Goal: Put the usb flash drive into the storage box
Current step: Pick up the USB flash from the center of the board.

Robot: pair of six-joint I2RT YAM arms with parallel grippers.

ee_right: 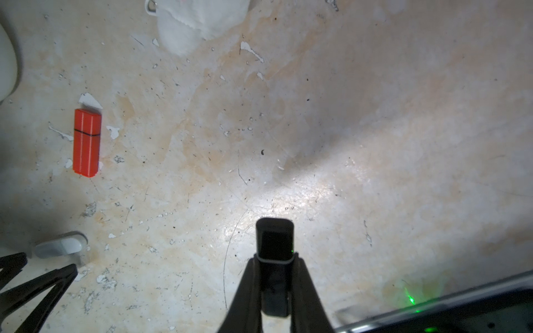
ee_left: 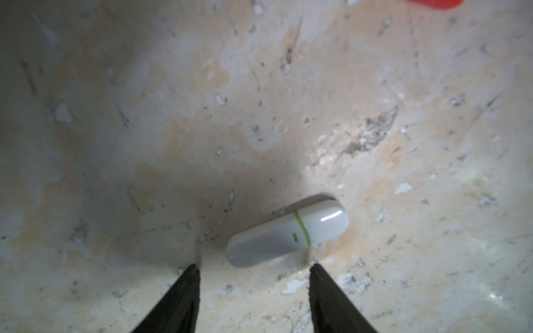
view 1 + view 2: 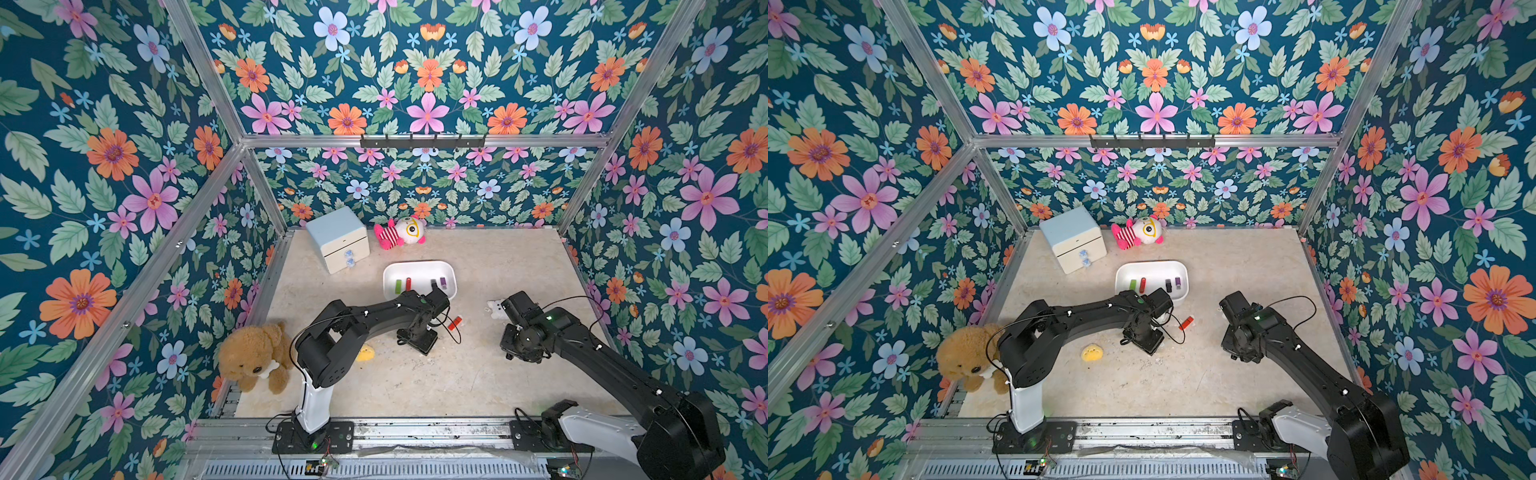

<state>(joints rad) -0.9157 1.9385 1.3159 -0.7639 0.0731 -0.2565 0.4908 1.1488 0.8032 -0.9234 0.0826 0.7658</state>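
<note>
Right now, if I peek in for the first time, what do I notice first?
Probably the bright flowery walls all around, then the brown teddy bear slumped in the near left corner. In the middle sits the white storage box with colourful flash drives inside, and the right gripper pinches a black flash drive.

Bent left arm [image 3: 374,309] reaches forward, wrist pitched down; left gripper [image 2: 255,268] has jaws apart with nothing between them. Extended right arm [image 3: 615,357] comes in from the right side, right gripper [image 1: 275,259] clamped on a black flash drive [image 1: 275,239].
</note>
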